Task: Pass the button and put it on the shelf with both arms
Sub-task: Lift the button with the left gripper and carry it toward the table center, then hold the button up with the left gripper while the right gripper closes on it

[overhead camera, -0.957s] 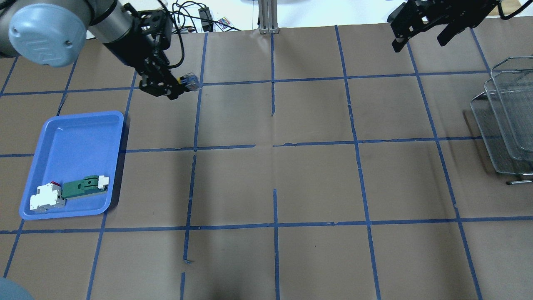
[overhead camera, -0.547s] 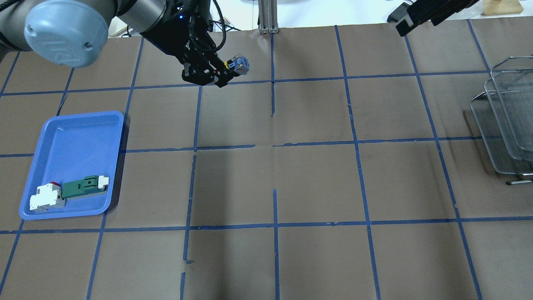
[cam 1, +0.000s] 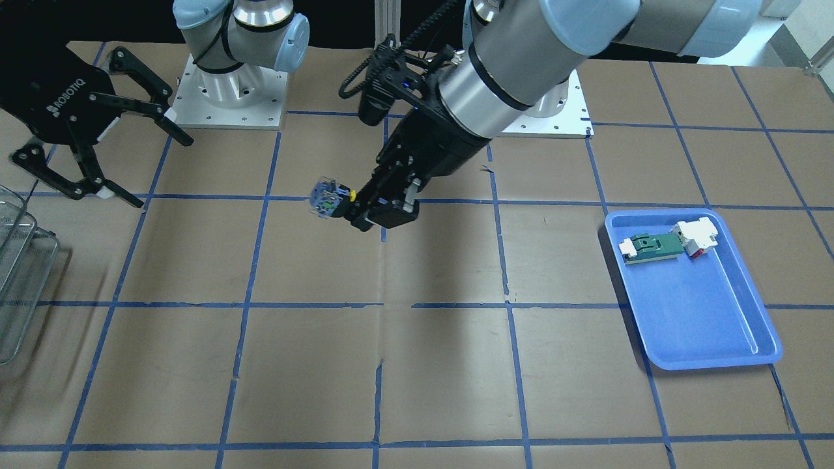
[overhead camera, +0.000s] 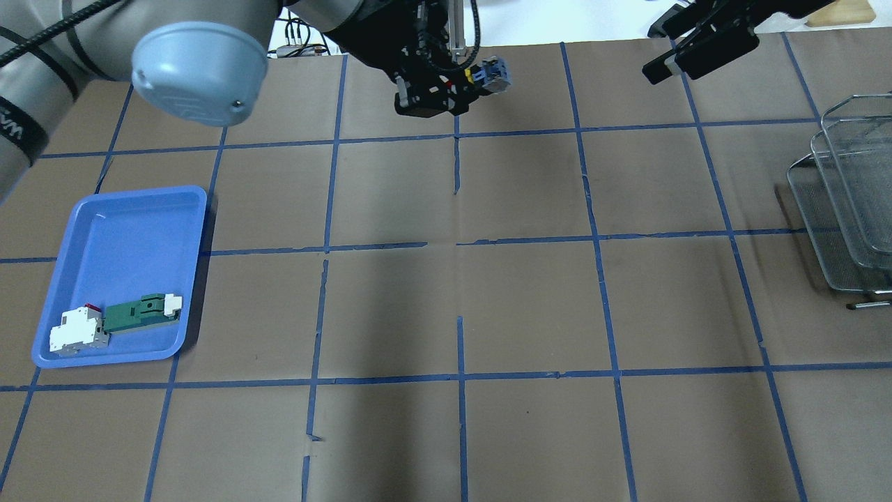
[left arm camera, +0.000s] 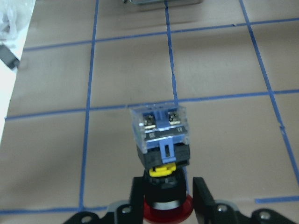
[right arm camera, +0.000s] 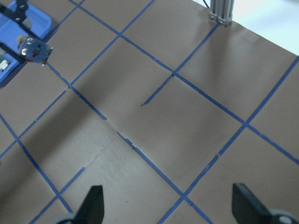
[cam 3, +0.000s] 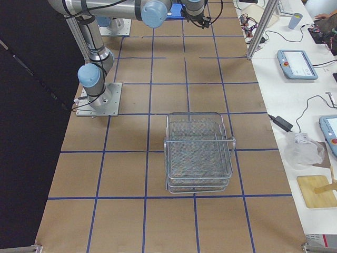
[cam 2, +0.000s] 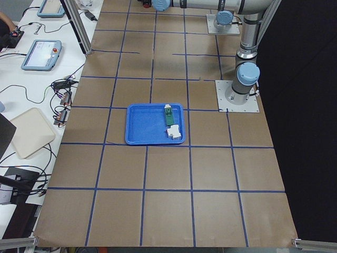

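Pickup done: L gripper [cam 1: 357, 210] clamped on button [cam 1: 326, 199], aloft, centre far side. R gripper [cam 1: 163, 172] wide open, empty, far right. Handover + shelf [cam 3: 199, 140] placement left.

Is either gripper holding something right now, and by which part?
The left gripper holds the button by its black collar, next to the red cap. The right gripper is open and empty.

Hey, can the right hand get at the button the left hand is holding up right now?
Probably yes. The right hand is open with only air between it and the button, whose blue-grey body sticks out past the left hand toward it.
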Available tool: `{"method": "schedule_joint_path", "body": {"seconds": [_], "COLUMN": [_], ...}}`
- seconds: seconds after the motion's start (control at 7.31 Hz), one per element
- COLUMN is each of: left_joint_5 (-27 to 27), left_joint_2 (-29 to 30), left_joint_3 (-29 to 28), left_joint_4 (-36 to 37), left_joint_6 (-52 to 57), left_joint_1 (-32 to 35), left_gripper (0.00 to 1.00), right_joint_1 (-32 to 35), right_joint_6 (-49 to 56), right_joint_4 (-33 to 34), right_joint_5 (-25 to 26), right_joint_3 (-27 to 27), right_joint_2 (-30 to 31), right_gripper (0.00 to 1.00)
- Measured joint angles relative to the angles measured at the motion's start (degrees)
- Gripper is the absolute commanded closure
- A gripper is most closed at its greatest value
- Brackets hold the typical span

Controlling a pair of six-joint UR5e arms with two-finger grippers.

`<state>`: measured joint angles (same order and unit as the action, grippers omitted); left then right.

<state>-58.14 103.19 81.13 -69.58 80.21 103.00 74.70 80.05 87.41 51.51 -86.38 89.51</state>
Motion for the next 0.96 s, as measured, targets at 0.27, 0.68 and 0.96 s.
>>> {"method": "schedule_joint_path", "body": {"seconds": [0.27,0.68,0.96], "left_joint_5": [0.00,0.37,0.91], "left_joint_2": [-0.23,-1.09,-2.20], "left_joint_3": [0.32,0.66,0.85], "left_joint_4": [4.17,4.90,4.84], "left_joint_6": [-3.63,-3.93,-3.86], "left_joint_1": [3.44,4.35,4.45], "left_gripper": [1.00,1.00,1.00], "right_joint_1": [0.15,0.18,0.25], "right_joint_6": [13.95,29.42,35.11], "right_joint_4": [0.22,0.07,0.35], "right_joint_5": [-1.24,-1.20,-1.40], "right_joint_3": [-5.06,-8.29,-8.47], "right_joint_2": [3.32,7.61,8.19], "right_gripper": [0.08,0.00,0.00]}}
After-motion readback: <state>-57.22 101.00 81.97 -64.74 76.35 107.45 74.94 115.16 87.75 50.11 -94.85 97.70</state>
